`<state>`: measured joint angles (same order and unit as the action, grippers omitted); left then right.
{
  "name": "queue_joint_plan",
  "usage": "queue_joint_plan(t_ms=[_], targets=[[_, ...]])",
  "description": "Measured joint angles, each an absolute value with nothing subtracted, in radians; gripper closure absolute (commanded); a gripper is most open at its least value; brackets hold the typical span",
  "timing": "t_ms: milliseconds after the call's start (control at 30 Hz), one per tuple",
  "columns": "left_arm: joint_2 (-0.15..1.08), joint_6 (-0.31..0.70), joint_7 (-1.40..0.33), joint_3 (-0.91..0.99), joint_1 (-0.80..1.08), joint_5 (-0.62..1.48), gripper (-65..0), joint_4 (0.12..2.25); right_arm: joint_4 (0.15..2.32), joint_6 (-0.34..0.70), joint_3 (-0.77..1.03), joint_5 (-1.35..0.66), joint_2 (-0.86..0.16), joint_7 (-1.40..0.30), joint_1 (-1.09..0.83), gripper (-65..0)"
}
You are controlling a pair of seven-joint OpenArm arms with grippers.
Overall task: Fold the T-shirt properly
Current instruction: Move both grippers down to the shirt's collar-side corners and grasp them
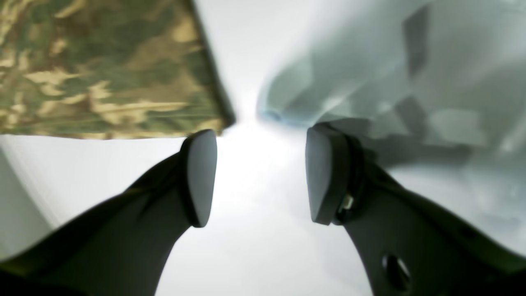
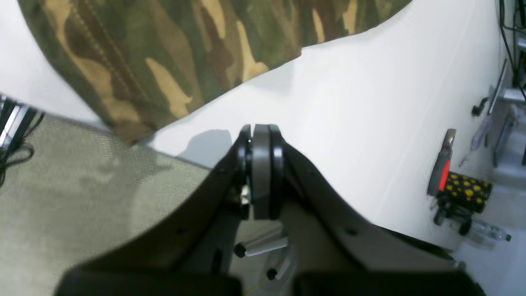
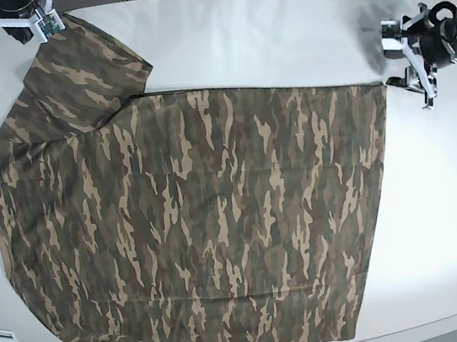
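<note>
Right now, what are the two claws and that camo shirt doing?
Left gripper open, empty, beside the T-shirt's hem corner. Right gripper shut, holding nothing. T-shirt spread flat on the table, unfolded. Nothing in the way.

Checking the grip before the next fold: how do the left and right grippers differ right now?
The left gripper has its jaws about half open; the right gripper has its jaws pressed shut. The left sits just off the T-shirt corner at its hem; the right sits off the sleeve end. Both are empty, over the white table.
</note>
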<state>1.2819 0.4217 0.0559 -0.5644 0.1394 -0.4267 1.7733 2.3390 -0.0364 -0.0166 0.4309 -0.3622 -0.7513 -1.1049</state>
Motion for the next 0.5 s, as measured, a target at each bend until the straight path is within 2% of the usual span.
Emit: queue_joint_plan(t_ms=[267, 500], targets=[[1.181, 0.374, 0.046, -0.78, -0.11, -0.432, -35.6, 1.667, 2.339, -0.041, -0.017, 0.43, -0.36, -0.751, -1.105, 0.0], [1.16, 0.381, 0.026, -0.893, -0.205, -0.442, -35.6, 1.669, 2.339, -0.041, -0.017, 0.43, -0.36, -0.746, -1.105, 0.0]])
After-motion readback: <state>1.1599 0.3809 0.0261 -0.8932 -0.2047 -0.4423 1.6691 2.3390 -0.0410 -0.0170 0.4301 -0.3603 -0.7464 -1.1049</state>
